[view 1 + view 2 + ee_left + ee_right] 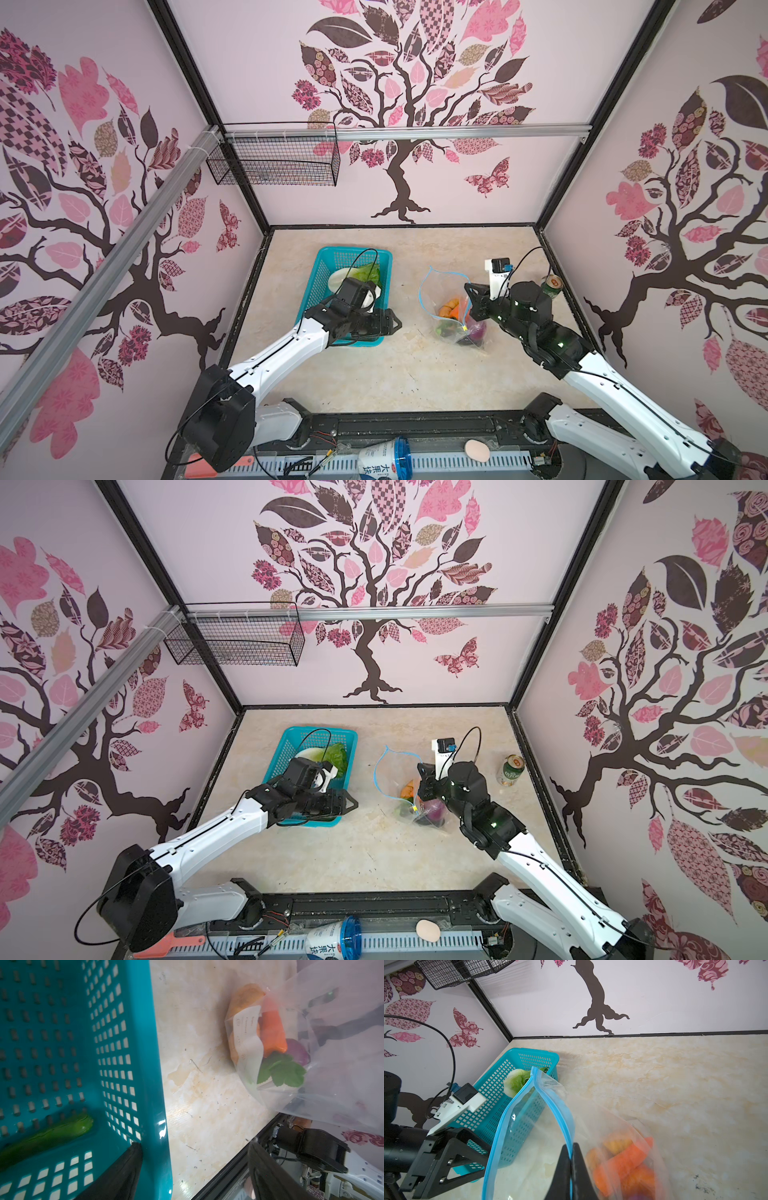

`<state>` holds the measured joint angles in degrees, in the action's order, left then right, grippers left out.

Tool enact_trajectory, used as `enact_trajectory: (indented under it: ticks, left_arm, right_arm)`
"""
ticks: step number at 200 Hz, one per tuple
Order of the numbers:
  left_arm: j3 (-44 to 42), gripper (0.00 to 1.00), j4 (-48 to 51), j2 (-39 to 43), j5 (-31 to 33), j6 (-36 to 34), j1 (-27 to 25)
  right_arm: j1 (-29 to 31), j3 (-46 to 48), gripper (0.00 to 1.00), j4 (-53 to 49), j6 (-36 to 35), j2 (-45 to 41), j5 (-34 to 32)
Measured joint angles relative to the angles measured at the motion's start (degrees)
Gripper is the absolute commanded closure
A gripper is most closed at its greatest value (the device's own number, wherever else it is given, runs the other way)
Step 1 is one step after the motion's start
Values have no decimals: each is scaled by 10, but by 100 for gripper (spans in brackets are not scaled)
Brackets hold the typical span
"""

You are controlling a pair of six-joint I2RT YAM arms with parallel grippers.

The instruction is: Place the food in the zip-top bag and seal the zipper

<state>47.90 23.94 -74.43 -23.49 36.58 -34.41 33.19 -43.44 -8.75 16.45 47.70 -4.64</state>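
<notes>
Plastic film as thin and clear as that of the zip-top bag is judged limp, slippery and light, with no shape of its own. Its only stiffer part is the zipper, the light-blue strip round the mouth. The bag is taken by that strip: the right gripper is seen clenched on one lip of it, so the mouth is lifted into an open loop. The loaded bottom rests on the desk, to the right of the teal basket and apart from it.

A carrot, a purple onion, a tan potato and a green leafy piece are seen through the film. Their weight is thought enough to anchor the bag, though a hard pull could drag or tip it.

The left gripper is released and empty, with one finger over the inside of the basket and one over the desk. A lettuce and a long green vegetable are left in the basket. The lettuce is judged light and ruffled, and best pinched across its pale base. The long one looks smooth and likely to roll, so a hold across its middle is advised. For sealing, the small yellow slider would be pinched.
</notes>
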Motion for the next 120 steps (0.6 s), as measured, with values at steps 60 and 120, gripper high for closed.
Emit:
enact_trajectory:
  ticks: [60,120]
  left_arm:
    - [23,20,-142,-105,-12,65,-36]
    - [89,19,-33,-44,-3,-27,0]
  right_arm:
    - [0,0,100,0,-2,-3,-14]
    - [0,0,100,0,-2,-2,-20]
